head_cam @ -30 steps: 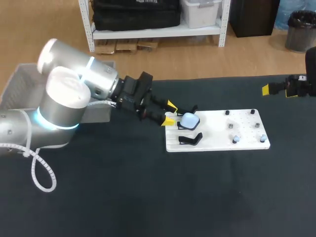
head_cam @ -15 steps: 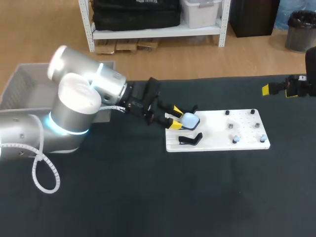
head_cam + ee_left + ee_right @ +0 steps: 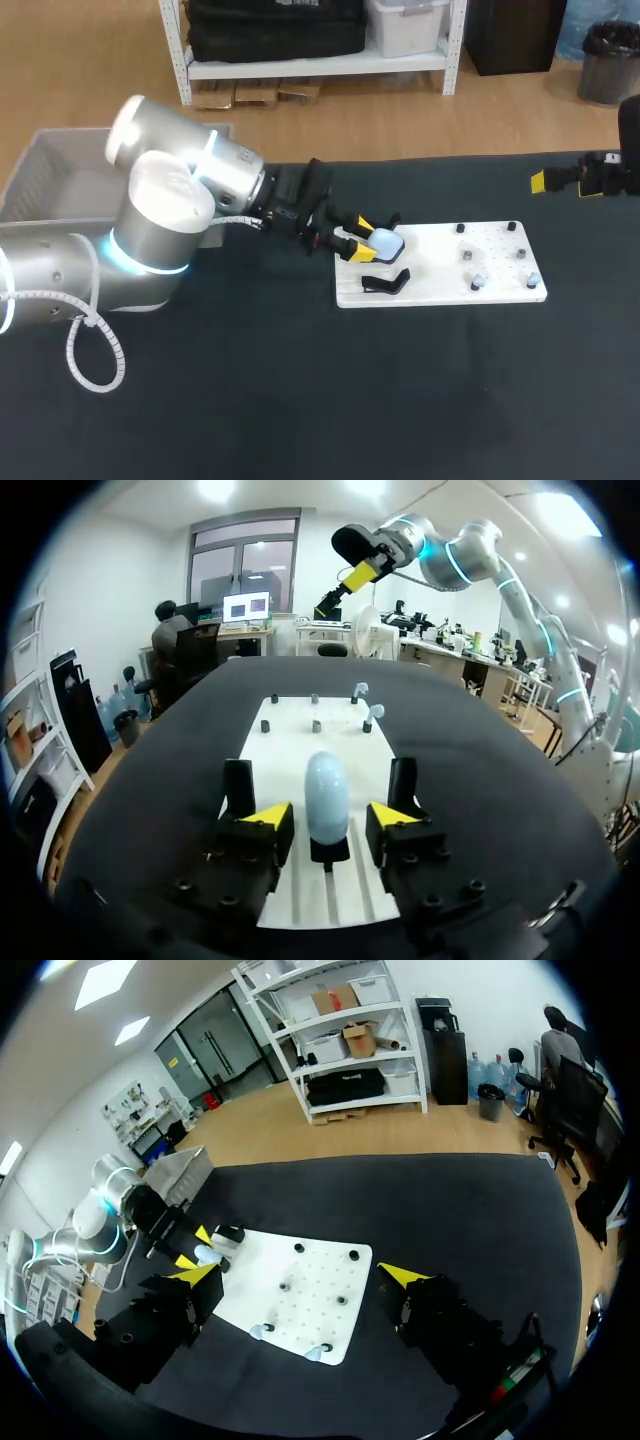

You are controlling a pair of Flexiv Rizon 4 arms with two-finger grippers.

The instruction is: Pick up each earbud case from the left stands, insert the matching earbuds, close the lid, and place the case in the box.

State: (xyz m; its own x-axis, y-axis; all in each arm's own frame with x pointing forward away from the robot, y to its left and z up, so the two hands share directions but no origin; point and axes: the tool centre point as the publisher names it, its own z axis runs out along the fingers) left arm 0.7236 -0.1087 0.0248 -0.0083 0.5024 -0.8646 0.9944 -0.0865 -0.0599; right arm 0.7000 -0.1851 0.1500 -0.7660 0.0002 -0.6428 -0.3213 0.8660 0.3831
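Light falls from above, bright and diffuse. In the head view the left arm (image 3: 165, 190), beside the board (image 3: 440, 265), takes a hard white glare on top of its silver shell that washes out detail there. A ring (image 3: 130, 255) on the arm glows blue. The table (image 3: 300, 400) around the board is matte black, and no shadow on it shows a clear edge. The board is the brightest flat surface, nearly blown out. In the left wrist view the case (image 3: 326, 798) on the board carries a soft sheen.

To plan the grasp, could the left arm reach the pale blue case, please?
Probably yes: the left pincer stands open on either side of the pale blue case, with nothing between them.
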